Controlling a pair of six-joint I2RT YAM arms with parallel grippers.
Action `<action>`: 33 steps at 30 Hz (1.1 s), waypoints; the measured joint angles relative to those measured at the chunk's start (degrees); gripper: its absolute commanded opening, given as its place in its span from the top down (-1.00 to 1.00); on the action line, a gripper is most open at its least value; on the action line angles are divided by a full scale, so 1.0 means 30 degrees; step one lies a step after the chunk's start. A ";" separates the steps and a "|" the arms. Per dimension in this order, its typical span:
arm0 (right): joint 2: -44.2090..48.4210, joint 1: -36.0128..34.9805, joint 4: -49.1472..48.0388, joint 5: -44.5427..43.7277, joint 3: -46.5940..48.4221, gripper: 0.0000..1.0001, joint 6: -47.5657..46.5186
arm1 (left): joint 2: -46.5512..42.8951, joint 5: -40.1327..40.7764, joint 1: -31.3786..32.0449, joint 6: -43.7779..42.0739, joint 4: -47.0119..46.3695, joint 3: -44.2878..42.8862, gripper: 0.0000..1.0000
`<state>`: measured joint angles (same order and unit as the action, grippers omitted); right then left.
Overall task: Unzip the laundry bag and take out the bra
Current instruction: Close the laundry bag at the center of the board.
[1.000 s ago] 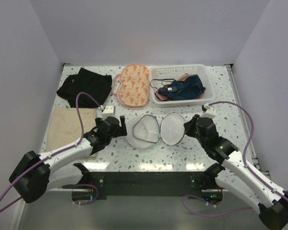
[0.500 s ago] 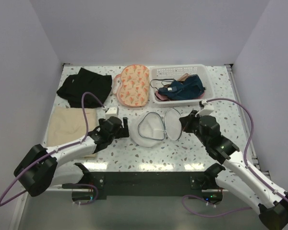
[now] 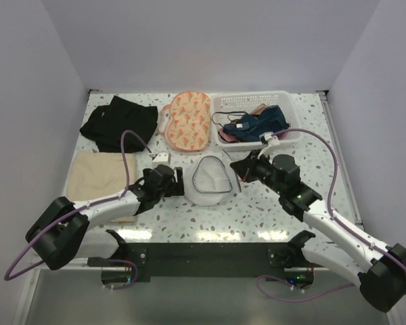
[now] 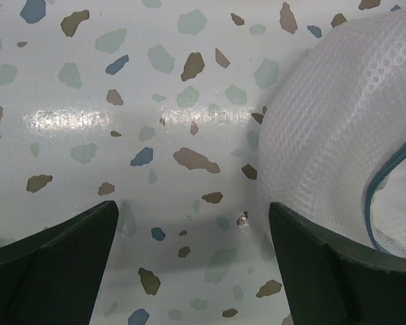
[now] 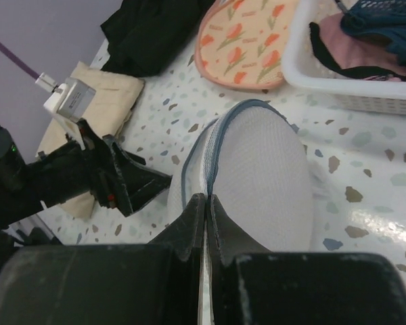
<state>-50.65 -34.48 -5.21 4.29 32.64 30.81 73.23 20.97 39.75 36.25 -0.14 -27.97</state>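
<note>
Lying on the left of the surface (image 3: 271, 203) are a beige cloth (image 3: 95, 176) and, behind it, a black garment (image 3: 118, 122). Next, the left tool (image 3: 174, 181) is resting low with its fingers (image 4: 338, 271) spread apart, one at the edge of the white mesh laundry bag (image 3: 210, 179) (blue zip along its rim). The right tool (image 3: 239, 167) is pinching the bag's raised flap, clamped on the zip edge. The bra seems to be among the clothes in the white basket. A tulip-print pouch (image 3: 188, 120) and a white basket (image 3: 254, 101) of clothes are sitting farther back.
</note>
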 measured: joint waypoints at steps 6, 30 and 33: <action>-0.2878 0.0000 -0.2980 0.2973 0.0000 1.00 0.0452 | 0.0015 -0.0007 0.0000 0.0036 -0.0007 0.0000 -0.97; -1.4906 -0.1173 -1.2648 0.9486 0.1581 1.00 0.3461 | -0.0401 -0.0350 0.0000 0.0036 -0.0146 0.0007 -0.96; -1.5832 -0.1472 -1.3012 0.9573 0.1821 1.00 0.3730 | -0.0648 -0.0350 0.0000 0.0036 -0.0131 0.0044 -0.96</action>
<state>-98.15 -38.89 -44.25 33.01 38.11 42.00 71.29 19.92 39.75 36.36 -0.54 -27.83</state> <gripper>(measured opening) 0.011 0.983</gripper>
